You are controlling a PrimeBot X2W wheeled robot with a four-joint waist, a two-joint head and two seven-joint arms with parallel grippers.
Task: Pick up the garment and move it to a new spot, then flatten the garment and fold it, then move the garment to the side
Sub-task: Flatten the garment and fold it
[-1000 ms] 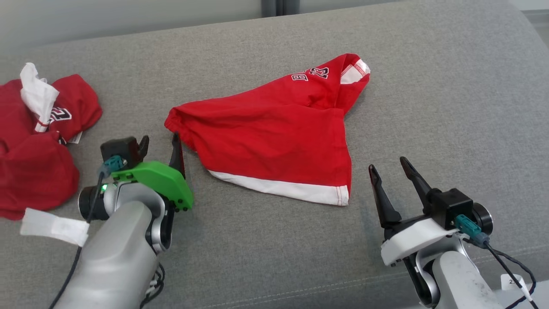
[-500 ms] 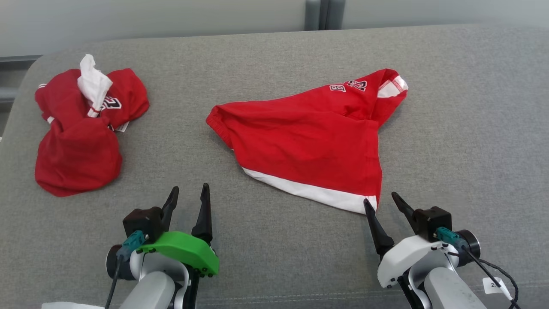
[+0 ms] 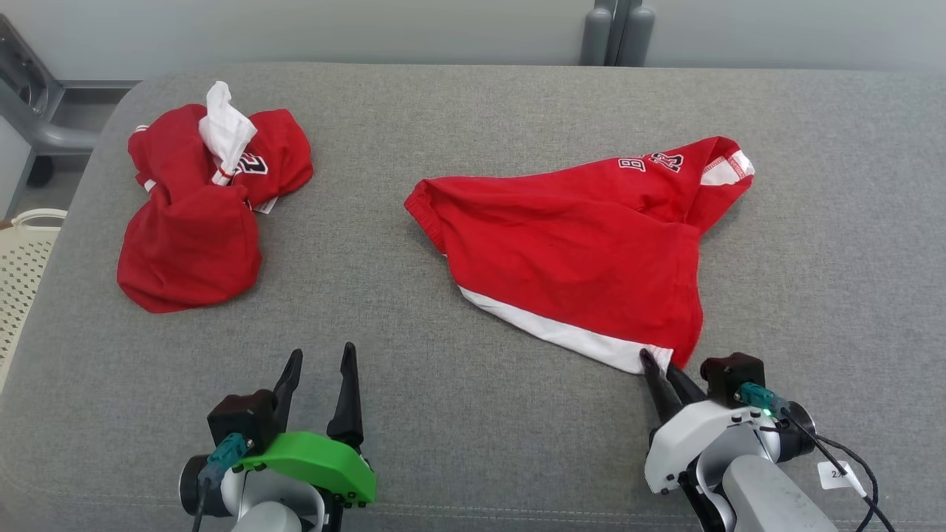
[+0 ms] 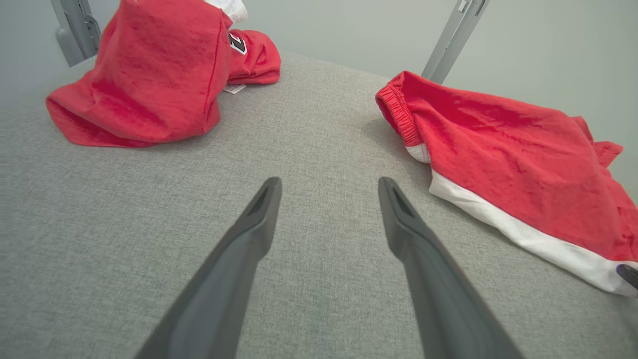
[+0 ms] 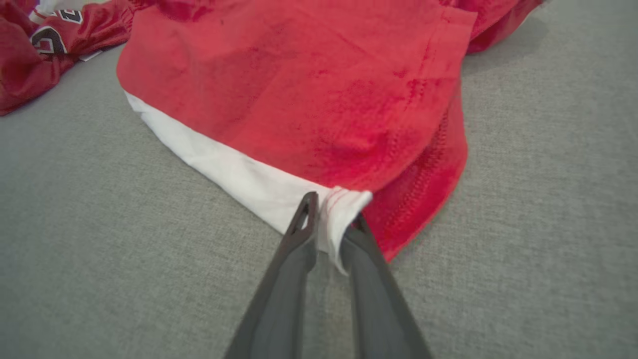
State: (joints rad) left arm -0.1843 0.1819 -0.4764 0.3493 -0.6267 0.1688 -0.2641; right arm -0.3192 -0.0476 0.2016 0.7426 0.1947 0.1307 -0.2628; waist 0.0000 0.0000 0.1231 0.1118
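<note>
Nearest us, our right gripper (image 5: 335,209) is pinched onto the white-hemmed near corner of the red garment (image 3: 584,244), with cloth bunched between its fingers. Our left gripper (image 3: 321,353) sits with fingers spread and empty over the bare grey cushion (image 3: 458,414), well to the left of that corner. The garment spreads away and leftward from the held corner, its long axis running roughly across us. Farther left lies a second crumpled red garment (image 3: 192,229), well apart. We judge the lifting path unobstructed.

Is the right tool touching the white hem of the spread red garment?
Touching. The right wrist view shows the right tool with the white hem corner pinched between its fingers.
</note>
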